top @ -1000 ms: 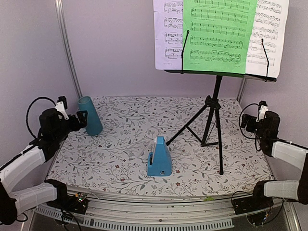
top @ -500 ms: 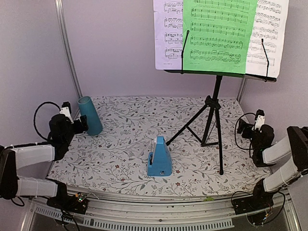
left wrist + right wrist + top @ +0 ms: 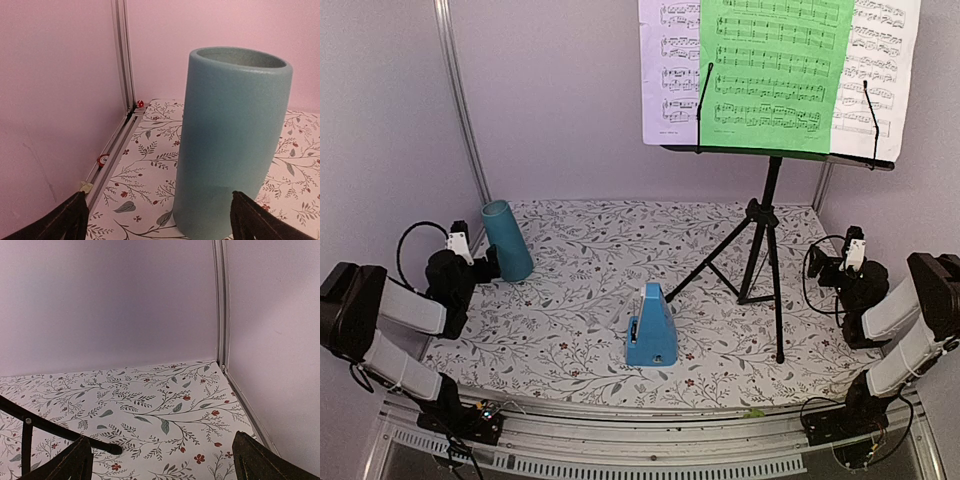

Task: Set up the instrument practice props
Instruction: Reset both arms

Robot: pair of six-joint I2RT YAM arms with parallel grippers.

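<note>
The black tripod music stand (image 3: 767, 225) stands at the back right of the floral table. White and green sheet-music pages (image 3: 775, 70) rest on its desk. One tripod leg (image 3: 55, 429) shows in the right wrist view. The small blue metronome (image 3: 651, 326) stands front centre. My left gripper (image 3: 483, 262) is open and empty, low at the left edge, just in front of the teal cup (image 3: 507, 240); the cup (image 3: 230, 135) fills the left wrist view between the fingertips (image 3: 75, 215). My right gripper (image 3: 820, 268) is open and empty, low at the right edge.
The table is enclosed by pale walls with a metal corner post (image 3: 460, 100) at the left and a rail (image 3: 112, 150) along the table edge. The right corner post (image 3: 222, 305) stands close to my right gripper.
Both arms have folded, with their elbows higher. The left gripper dropped down beside the teal cup. The stand, pages, metronome and cup have not moved.
</note>
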